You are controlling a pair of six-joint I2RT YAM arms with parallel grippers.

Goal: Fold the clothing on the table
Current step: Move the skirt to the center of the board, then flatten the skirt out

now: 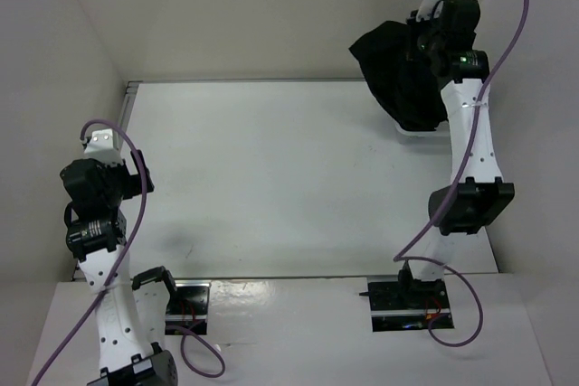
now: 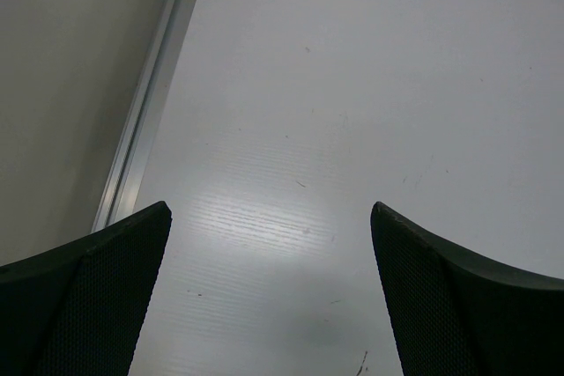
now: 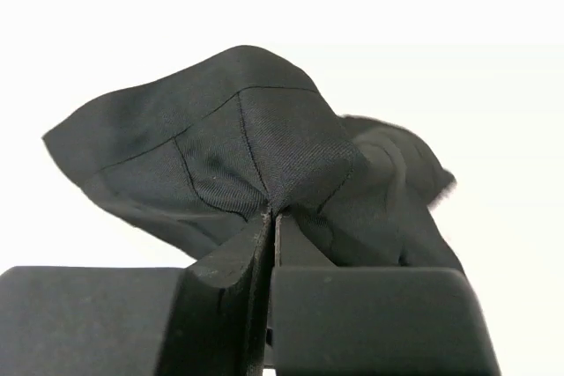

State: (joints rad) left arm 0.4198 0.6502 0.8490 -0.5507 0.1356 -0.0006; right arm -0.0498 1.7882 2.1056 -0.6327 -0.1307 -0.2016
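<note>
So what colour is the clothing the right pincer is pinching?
The clothing is plain black, unpatterned, with visible seams; clearest in the right wrist view.

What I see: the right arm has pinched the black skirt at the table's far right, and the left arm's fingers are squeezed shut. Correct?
Not quite. The left gripper is open: the left wrist view shows it spread wide over the bare table. The rest holds: the right gripper is shut on the black skirt at the table's far right.
</note>
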